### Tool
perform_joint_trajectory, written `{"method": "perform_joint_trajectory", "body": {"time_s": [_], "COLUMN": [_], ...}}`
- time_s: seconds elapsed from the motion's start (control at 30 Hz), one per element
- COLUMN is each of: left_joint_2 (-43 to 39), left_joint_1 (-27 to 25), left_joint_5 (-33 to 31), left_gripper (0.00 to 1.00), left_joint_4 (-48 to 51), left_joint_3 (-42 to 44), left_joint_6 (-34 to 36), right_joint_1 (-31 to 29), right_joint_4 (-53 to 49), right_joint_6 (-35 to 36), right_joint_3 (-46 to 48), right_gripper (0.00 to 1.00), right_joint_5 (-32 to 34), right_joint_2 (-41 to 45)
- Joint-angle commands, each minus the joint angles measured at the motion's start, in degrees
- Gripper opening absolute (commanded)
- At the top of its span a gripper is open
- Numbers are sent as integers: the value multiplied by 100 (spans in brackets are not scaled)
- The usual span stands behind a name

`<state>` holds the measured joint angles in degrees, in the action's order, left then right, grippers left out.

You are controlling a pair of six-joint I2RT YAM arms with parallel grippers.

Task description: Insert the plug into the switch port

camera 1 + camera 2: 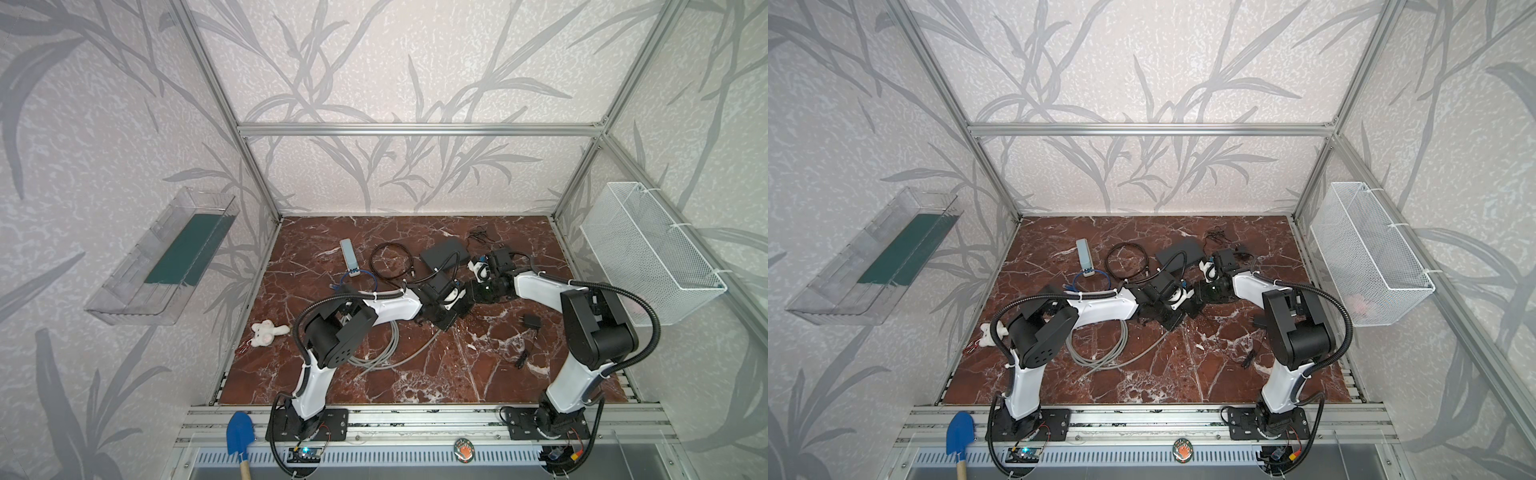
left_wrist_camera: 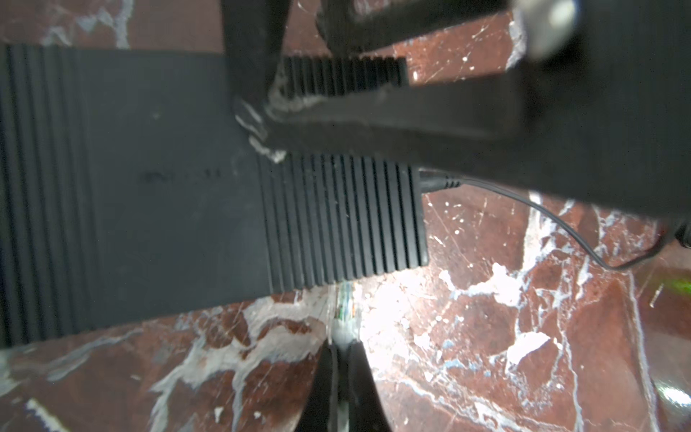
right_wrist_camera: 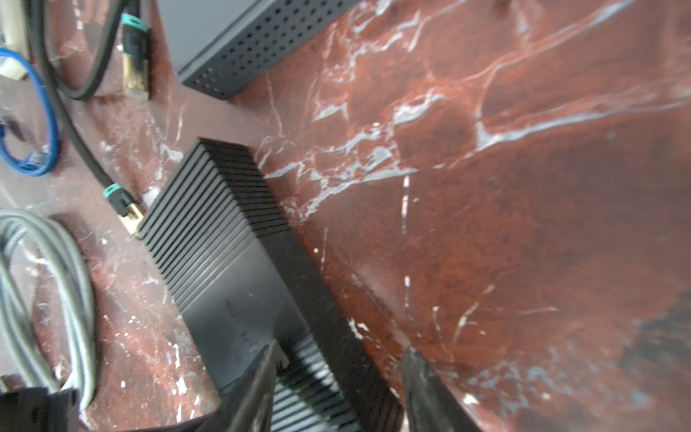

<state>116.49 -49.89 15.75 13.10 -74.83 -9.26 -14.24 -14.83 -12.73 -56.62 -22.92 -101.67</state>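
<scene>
Two arms meet over the middle of the worktop (image 1: 415, 374) in both top views. The left arm (image 1: 395, 309) folds at a raised elbow and stretches its forearm rightward, while the right arm (image 1: 536, 286) bends likewise and reaches leftward. Both wrists dip low and close together, just this side of a perforated black box (image 1: 442, 251). The switch (image 2: 168, 187) lies flat beneath them, a long ribbed black slab. In the left wrist view its long axis runs across the picture, and a thin lead (image 2: 561, 220) enters its short end. The plug (image 2: 346, 303), clear with coloured wires inside, has its long axis square to the switch's long side and in line with the left fingers (image 2: 321, 385). Its nose points at that side near the ribbed end. Its tip meets the switch's edge; whether it sits in a port is hidden. The left jaws are pressed together, pinching the plug at its rear, where a grey cable joins it; a grey coil (image 3: 78, 299) lies close by. The right jaws stand spread at one end of the switch: one finger (image 3: 258, 392) overlaps the top face, and the other (image 3: 426, 396) is just beside the far long side. Whether either presses on the switch I cannot tell.
</scene>
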Motion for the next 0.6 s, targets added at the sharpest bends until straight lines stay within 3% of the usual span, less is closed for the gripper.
{"method": "perform_joint_trajectory", "body": {"time_s": [0.0,0.23,0.57], "left_joint_2": [107,28,-41], "left_joint_1": [-58,-150,-162], "left_joint_5": [-199,-83,-423], "left_gripper": [3,4,4], "left_joint_4": [148,-95,-306], "left_joint_3": [-187,-92,-33], "left_joint_6": [-133,-137,-373], "right_joint_1": [27,27,27], "right_joint_4": [41,192,156], "right_joint_6": [-111,-317,-489], "right_joint_3": [207,464,643], "right_gripper": [53,51,49], "right_joint_5": [-142,-187,-156], "right_joint_2": [20,74,165]}}
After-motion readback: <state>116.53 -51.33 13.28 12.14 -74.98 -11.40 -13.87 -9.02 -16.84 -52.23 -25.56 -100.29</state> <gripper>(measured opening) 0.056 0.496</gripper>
